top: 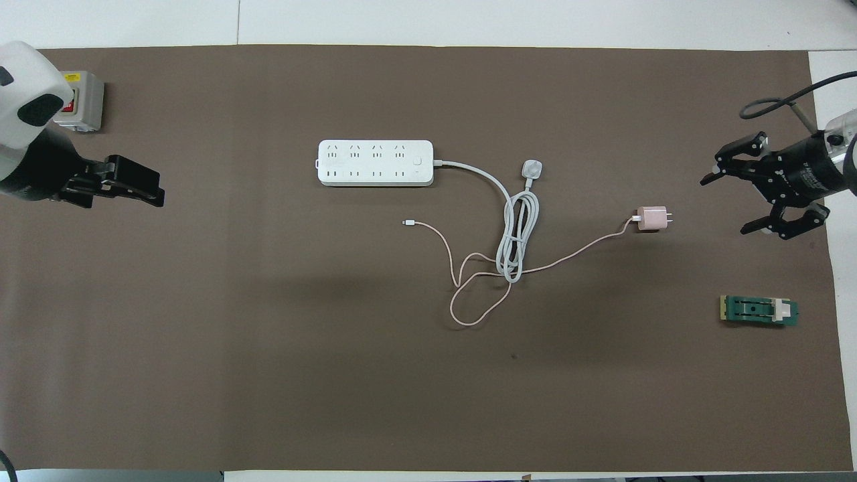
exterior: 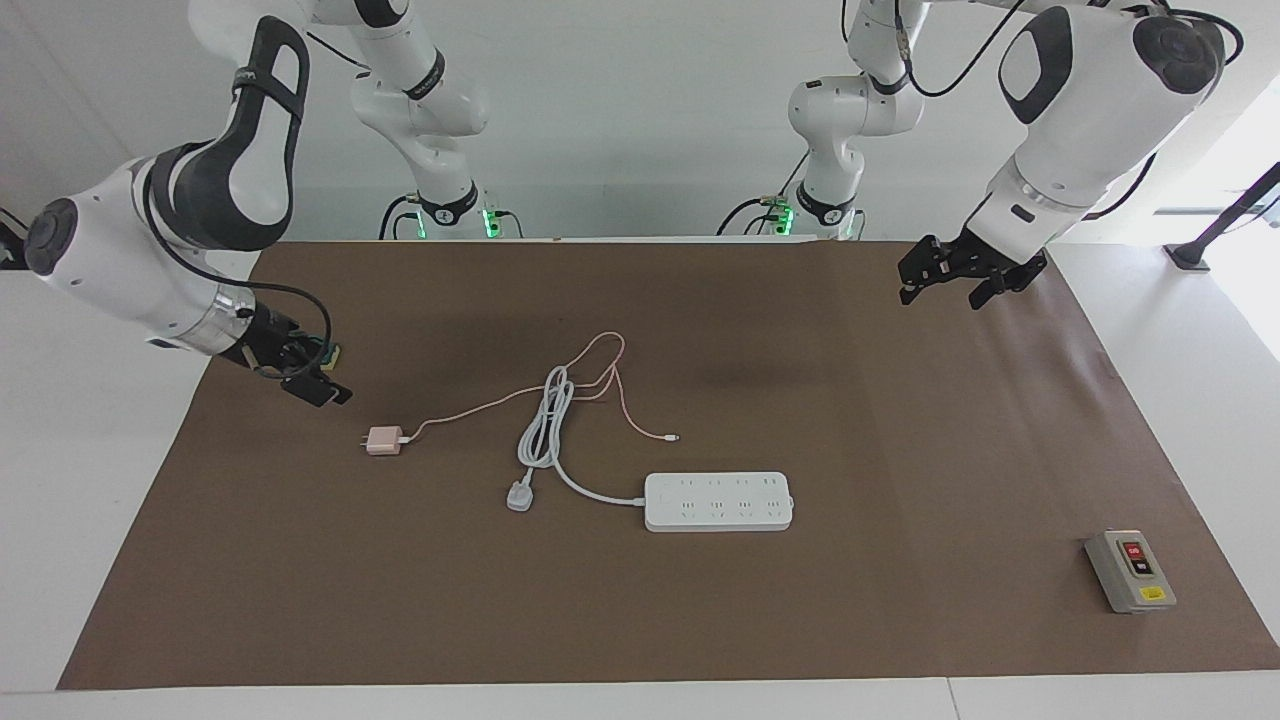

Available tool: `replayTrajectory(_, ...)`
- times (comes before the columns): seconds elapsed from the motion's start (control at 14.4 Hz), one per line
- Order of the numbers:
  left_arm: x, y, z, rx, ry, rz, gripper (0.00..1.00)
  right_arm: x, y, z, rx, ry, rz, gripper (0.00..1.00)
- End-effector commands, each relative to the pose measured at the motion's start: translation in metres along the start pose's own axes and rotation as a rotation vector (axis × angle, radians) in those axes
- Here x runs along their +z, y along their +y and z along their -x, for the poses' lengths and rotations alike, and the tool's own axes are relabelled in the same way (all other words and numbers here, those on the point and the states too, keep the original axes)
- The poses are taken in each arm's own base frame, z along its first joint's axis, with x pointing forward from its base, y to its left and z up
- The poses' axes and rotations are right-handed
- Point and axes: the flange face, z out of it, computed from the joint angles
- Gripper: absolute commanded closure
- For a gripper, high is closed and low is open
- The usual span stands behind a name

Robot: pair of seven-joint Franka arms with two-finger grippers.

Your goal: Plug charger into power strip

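Note:
The charger (exterior: 382,441) (top: 651,218) is a small pale-pink cube lying on the brown mat, prongs toward the right arm's end. Its thin pink cable (top: 469,314) loops across the mat and ends in a tiny connector (exterior: 672,437). The power strip (exterior: 718,501) (top: 375,163) lies flat and white, farther from the robots, with its thick cord coiled beside it and a white plug (exterior: 519,496) at the end. My right gripper (exterior: 315,385) (top: 730,204) is open over the mat, a short way from the charger. My left gripper (exterior: 940,297) (top: 134,184) is open over the mat's left-arm end.
A grey switch box (exterior: 1130,570) (top: 84,100) with red and black buttons stands at the left arm's end, far from the robots. A green block (top: 759,310) lies at the right arm's end, nearer to the robots than the charger. The brown mat (exterior: 640,620) covers the table.

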Motion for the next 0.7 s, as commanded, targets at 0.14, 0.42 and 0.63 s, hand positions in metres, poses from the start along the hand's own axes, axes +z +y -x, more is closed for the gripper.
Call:
replayTrajectory(0.14,0.004,-0.007,-0.017,0.038,0.01,0.278,0.0,0.041,0.019,-0.056,0.164,-0.119,-0.054,0.0)
replayTrajectory(0.42,0.011,0.004,-0.024,0.027,0.001,0.415,0.0,0.082,0.027,-0.081,0.241,-0.217,-0.037,0.0)
replayTrajectory(0.63,0.012,0.014,-0.027,0.023,-0.01,0.549,0.0,0.086,0.028,-0.087,0.279,-0.257,-0.086,0.0)
